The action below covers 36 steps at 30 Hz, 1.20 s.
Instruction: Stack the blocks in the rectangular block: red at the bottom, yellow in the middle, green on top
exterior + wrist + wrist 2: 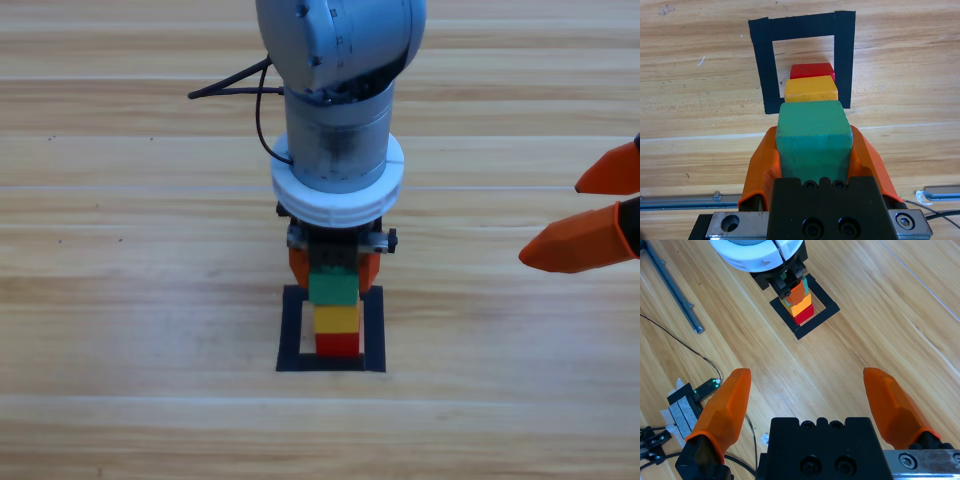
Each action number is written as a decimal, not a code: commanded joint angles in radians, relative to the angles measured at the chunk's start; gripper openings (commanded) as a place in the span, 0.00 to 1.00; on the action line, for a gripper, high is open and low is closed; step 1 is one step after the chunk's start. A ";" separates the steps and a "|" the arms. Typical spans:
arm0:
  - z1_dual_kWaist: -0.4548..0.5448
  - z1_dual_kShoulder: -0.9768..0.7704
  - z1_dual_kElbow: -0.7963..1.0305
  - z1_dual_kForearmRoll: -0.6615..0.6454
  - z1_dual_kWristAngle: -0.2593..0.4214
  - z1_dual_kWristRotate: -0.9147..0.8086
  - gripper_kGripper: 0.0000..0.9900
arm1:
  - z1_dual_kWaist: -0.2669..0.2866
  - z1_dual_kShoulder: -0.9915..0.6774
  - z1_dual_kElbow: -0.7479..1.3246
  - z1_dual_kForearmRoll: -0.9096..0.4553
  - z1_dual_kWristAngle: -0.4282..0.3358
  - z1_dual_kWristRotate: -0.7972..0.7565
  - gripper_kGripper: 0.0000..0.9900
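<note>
Left gripper (812, 150): nearest in our left wrist view, its two orange jaws pinch the small matte teal-green cube (813, 134) from either side.
Teal-green cube: plain, flat-faced, with clean edges – we see it seated on top of the stack.
Small matte yellow cube (810, 89): directly under the green one, same size, its faces lined up with it.
Small matte red cube (812, 70): at the bottom, resting on the wood.
Nearly square outline of black tape (761, 65): flat on the wooden table (120, 300), it frames the stack; the red cube sits inside it.
Right gripper (600, 212): at the high view's right edge, well apart from the stack – jaws spread wide, holding nothing.
</note>
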 commanded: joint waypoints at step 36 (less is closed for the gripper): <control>-0.019 0.014 0.001 0.012 0.036 -0.011 1.00 | -0.025 0.057 0.013 0.011 0.017 -0.008 1.00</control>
